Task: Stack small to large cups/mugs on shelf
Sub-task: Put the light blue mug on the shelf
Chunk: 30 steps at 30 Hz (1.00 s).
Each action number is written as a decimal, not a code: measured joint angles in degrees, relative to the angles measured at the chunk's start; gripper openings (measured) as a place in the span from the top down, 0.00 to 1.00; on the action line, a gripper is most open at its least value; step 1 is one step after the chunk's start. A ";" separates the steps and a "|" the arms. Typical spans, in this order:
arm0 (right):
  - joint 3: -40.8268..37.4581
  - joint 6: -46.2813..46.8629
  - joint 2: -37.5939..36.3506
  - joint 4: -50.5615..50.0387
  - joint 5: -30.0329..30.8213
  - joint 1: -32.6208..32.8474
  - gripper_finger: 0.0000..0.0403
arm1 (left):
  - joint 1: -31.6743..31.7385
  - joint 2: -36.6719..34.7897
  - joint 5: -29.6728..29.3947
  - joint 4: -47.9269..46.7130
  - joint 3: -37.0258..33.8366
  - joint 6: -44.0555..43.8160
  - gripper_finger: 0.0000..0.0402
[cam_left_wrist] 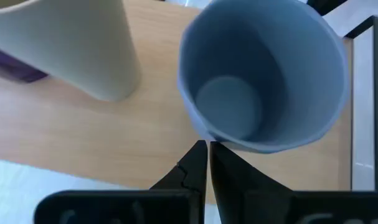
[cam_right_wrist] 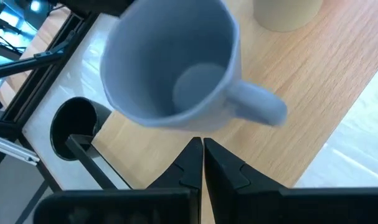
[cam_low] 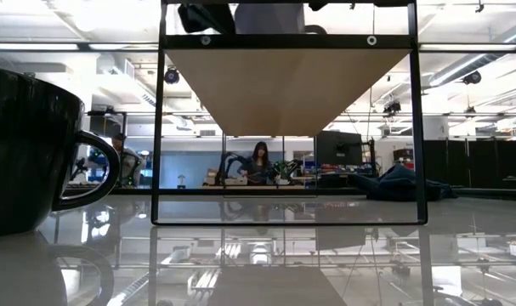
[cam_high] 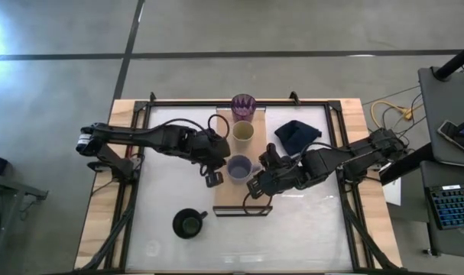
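Observation:
The light-wood shelf [cam_high: 230, 197] stands on a black frame at the table's middle; the low view shows its underside [cam_low: 283, 85]. On it, far to near, stand the purple tumbler [cam_high: 243, 106], the beige cup [cam_high: 243, 132] and the lavender-blue mug [cam_high: 238, 166]. The black mug [cam_high: 187, 223] stands on the tabletop near the front left, and looms in the low view [cam_low: 24, 144]. My left gripper [cam_high: 215, 178] is shut just left of the lavender mug [cam_left_wrist: 257, 81]. My right gripper [cam_high: 256, 187] is shut at its near right side, by the handle [cam_right_wrist: 257, 102]. My left gripper [cam_left_wrist: 207, 144] has its shut fingertips right at the lavender mug's outer wall [cam_left_wrist: 204, 132], slanting down from the table's left; I cannot tell whether they touch. My right gripper [cam_right_wrist: 201, 143] has its shut fingertips just under the mug's rim [cam_right_wrist: 195, 124] beside the handle; I cannot tell whether they touch.
A dark navy cloth [cam_high: 296, 135] lies on the table to the right of the shelf. The black frame's uprights [cam_low: 155, 127] stand at the shelf's near end. A person sits far back in the room [cam_low: 259, 161].

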 joint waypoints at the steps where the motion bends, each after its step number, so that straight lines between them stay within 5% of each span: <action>1: 0.00 -0.04 -0.14 -0.02 0.10 0.00 0.98 | -0.01 0.19 0.39 0.60 0.00 -0.01 0.98; 30: 0.00 1.58 -1.11 -0.08 -0.94 0.96 0.98 | 0.92 0.36 0.65 5.10 -3.85 1.76 0.98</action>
